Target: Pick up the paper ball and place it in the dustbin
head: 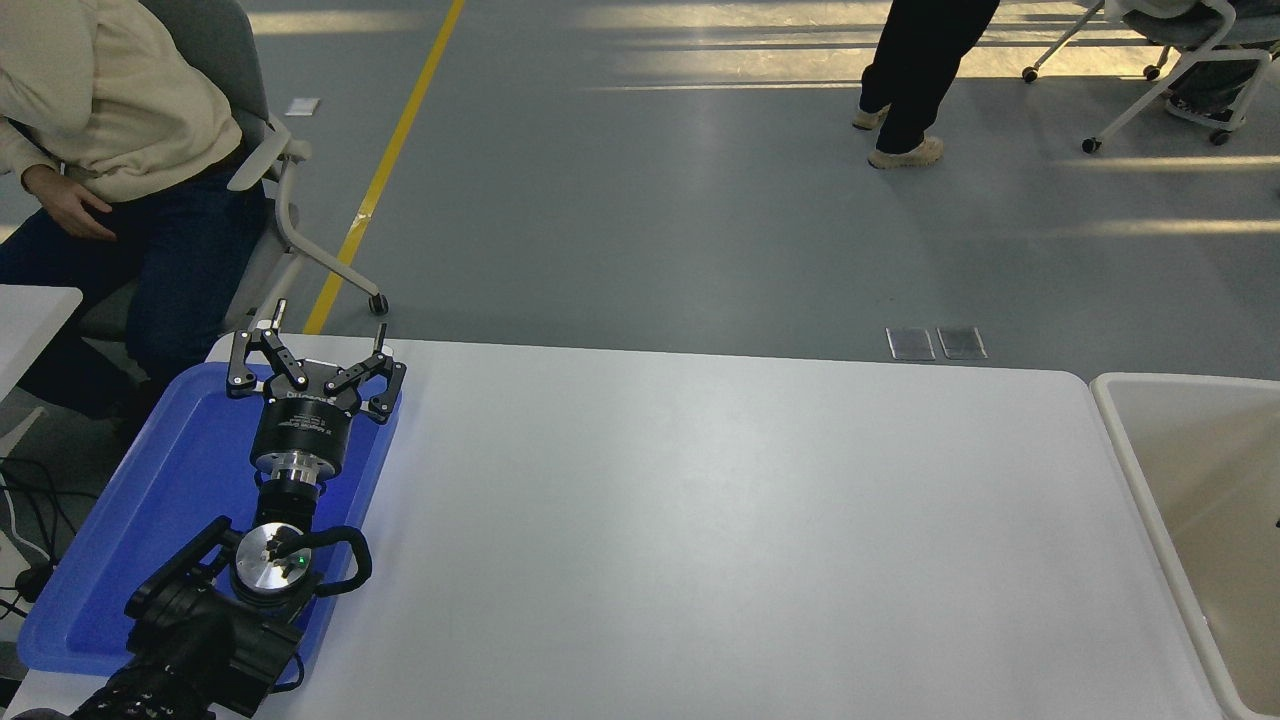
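Observation:
The paper ball is out of view; nothing lies on the white table (700, 520). The dustbin (1200, 470), an off-white bin with a thick pale rim and beige inner walls, stands against the table's right end and is cut off by the picture's edge. What shows of its inside holds nothing. My left gripper (331, 318) rests parked over the blue tray (150, 500) at the lower left, its fingers spread open and holding nothing. A tiny dark speck (1277, 522) sits at the right edge over the dustbin; I cannot tell what it is. My right arm is not seen.
A person in a cream top (110, 110) sits on a chair beyond the table's far left corner. Another person's legs (915, 80) stand on the grey floor at the top. A wheeled chair (1170, 70) is at the top right.

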Robot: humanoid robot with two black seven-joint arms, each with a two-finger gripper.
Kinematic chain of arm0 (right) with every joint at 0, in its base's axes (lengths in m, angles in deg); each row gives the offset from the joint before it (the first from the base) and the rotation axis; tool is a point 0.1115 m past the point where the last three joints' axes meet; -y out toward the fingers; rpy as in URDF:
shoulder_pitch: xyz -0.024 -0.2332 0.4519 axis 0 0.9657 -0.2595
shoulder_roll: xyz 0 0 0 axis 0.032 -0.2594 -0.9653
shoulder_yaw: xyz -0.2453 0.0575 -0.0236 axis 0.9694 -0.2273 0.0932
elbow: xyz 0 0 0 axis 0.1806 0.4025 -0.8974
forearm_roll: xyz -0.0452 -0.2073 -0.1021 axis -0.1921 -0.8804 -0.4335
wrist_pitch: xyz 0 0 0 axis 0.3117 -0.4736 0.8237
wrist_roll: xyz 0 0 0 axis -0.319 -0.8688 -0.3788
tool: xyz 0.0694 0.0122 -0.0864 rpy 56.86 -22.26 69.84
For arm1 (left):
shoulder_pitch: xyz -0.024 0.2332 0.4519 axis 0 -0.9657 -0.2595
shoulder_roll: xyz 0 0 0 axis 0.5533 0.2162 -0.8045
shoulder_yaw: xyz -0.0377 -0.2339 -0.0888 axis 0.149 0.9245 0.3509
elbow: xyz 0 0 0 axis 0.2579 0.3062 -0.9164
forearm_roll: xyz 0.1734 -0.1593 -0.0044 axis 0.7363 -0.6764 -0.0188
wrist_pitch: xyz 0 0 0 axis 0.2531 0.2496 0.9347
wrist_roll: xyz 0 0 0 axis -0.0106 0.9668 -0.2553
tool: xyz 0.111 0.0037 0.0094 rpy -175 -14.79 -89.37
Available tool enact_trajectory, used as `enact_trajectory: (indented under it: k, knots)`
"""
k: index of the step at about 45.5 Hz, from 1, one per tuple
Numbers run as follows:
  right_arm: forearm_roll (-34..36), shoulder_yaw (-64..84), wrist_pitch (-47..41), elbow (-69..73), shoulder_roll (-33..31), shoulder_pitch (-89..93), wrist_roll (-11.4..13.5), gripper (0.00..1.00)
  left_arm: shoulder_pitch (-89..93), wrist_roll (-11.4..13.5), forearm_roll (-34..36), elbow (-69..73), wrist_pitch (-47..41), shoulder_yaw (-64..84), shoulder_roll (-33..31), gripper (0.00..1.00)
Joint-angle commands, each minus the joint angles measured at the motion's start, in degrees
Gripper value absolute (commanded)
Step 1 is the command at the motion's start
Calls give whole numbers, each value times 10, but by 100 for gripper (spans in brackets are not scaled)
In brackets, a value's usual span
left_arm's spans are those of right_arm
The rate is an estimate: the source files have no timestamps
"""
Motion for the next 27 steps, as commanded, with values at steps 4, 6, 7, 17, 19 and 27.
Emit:
enact_trajectory:
  k: [4, 6, 7, 17, 19, 27]
  knots:
    - [27, -25, 7, -3, 11, 9, 1, 75, 0, 0, 0, 0, 0, 0, -1, 100]
    - [31, -29, 5, -3, 11, 9, 1, 87, 0, 0, 0, 0, 0, 0, 0, 100]
    - [31, -30, 5, -3, 12, 9, 1, 90, 0, 0, 0, 0, 0, 0, -1, 100]
    - [31, -31, 5, -3, 16, 9, 1, 100, 0, 0, 0, 0, 0, 0, 0, 100]
    - [31, -31, 6, -3, 19, 8, 1, 100, 0, 0, 0, 0, 0, 0, -1, 100]
    - [48, -63, 17, -4, 24, 2, -2, 99, 0, 0, 0, 0, 0, 0, -1, 100]
